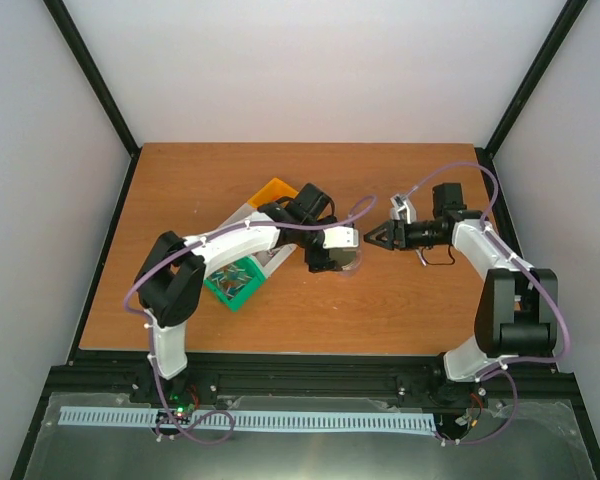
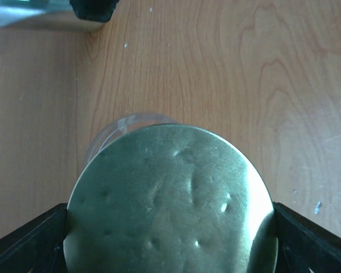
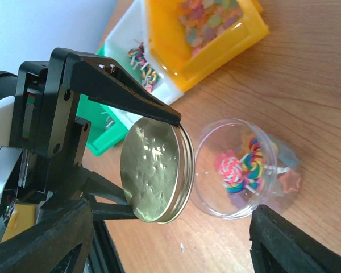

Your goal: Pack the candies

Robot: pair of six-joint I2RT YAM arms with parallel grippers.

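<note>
The left gripper (image 3: 149, 162) pinches a gold lid (image 2: 170, 199), hiding most of the mid-table jar (image 3: 210, 145) of candies (image 3: 241, 168) from its wrist camera. The right gripper (image 1: 373, 236) stands spread, its fingers cut off in its own view.

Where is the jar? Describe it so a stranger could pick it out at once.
Start at the wooden table, where coloured bins cluster left of centre. Just right of them, right by the metal lid that the left gripper holds, sits the jar. It is the only clear, round container, with swirled and star-shaped candies showing through it, while the bins are opaque and boxy.
</note>
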